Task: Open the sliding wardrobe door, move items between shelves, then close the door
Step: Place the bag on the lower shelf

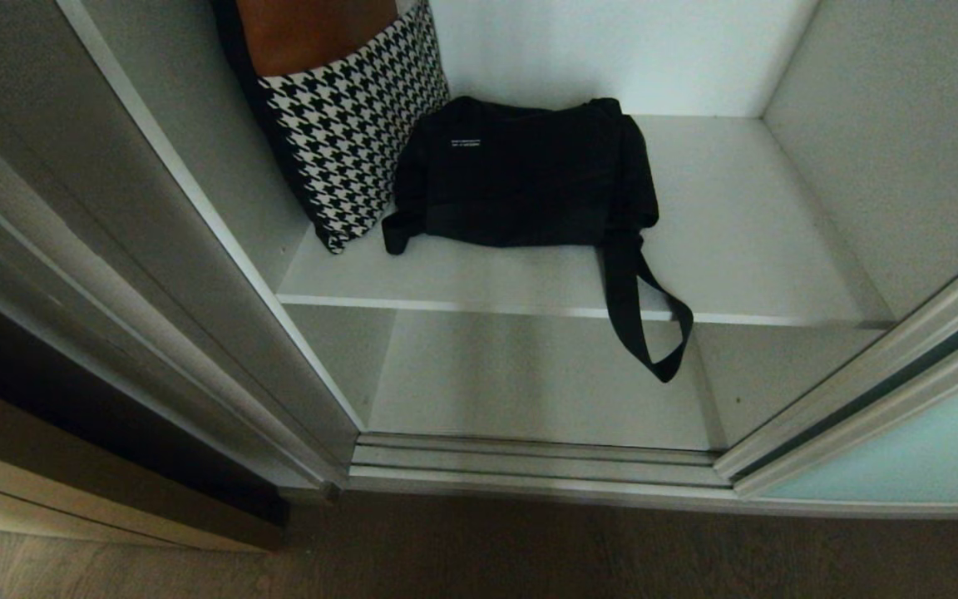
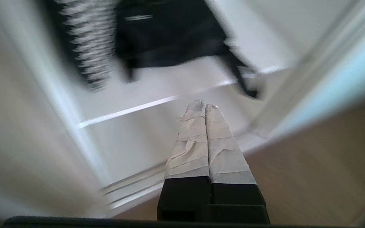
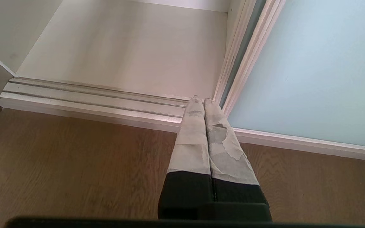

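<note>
**Door open, black bag waiting on the upper shelf**

The sliding wardrobe door [image 1: 903,466] stands off to the robot's right, its frosted glass clear of the opening, so the opening part looks done. Left gripper [image 2: 205,107] is out in front of the wardrobe, fingers pressed together, empty, tips aimed at the front edge of the upper shelf [image 1: 745,241]. Beyond and above those fingertips lies the black bag [image 1: 520,175], slumped flat on the shelf, well apart from them. Its strap [image 1: 641,316] dangles over the shelf edge, a little to the door side of the fingers.

The step in hand, as I read it, is the reach for the bag. To do it well, the fingers need to spread before they arrive, not at the cloth. The bag is floppy, so a pinch on a bunched fold or on the strap where it leaves the bag should carry better than a poke at the flat top. Lift clear of the shelf edge before going down to the lower shelf [image 1: 529,391], or the strap may snag.

Watch the houndstooth bag [image 1: 346,125]: it leans against the black one on the side away from the door and could tip.

Right gripper [image 3: 204,100] sits parked low near the floor track [image 3: 90,95], fingers pressed together, empty, just beside the door's frame.
</note>
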